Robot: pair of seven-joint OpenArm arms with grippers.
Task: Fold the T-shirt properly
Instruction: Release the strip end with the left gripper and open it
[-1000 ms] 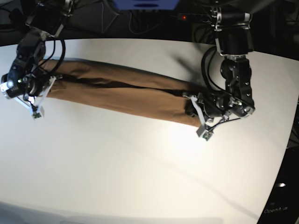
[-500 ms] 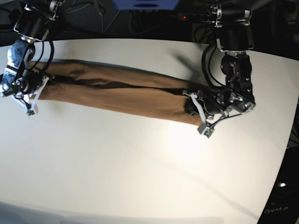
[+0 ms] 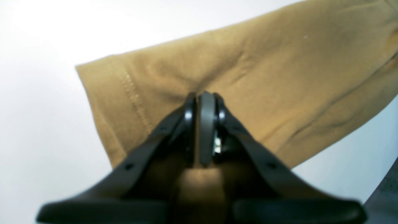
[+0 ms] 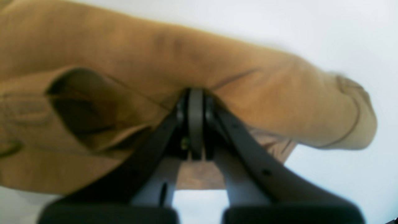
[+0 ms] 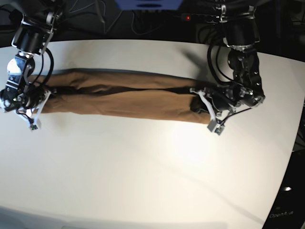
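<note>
The tan-brown T-shirt (image 5: 124, 95) lies on the white table as one long, narrow band, stretched nearly level from left to right. My left gripper (image 5: 197, 103) is shut on the band's right end. In the left wrist view its jaws (image 3: 202, 97) pinch the T-shirt (image 3: 264, 71) just behind a stitched hem (image 3: 130, 93). My right gripper (image 5: 42, 95) is shut on the band's left end. In the right wrist view the closed tips (image 4: 196, 92) bite into the T-shirt (image 4: 155, 53) beside a dark open fold (image 4: 80, 105).
The white table (image 5: 143, 167) extends toward the front. Behind its back edge are dark cables and a blue box (image 5: 147, 4). The table's curved right edge (image 5: 291, 143) drops into darkness near the left arm.
The right arm has pulled its end of the shirt to the left and down. The left arm has shifted slightly right and up. The band has swung from slanted to nearly level and looks tauter.
</note>
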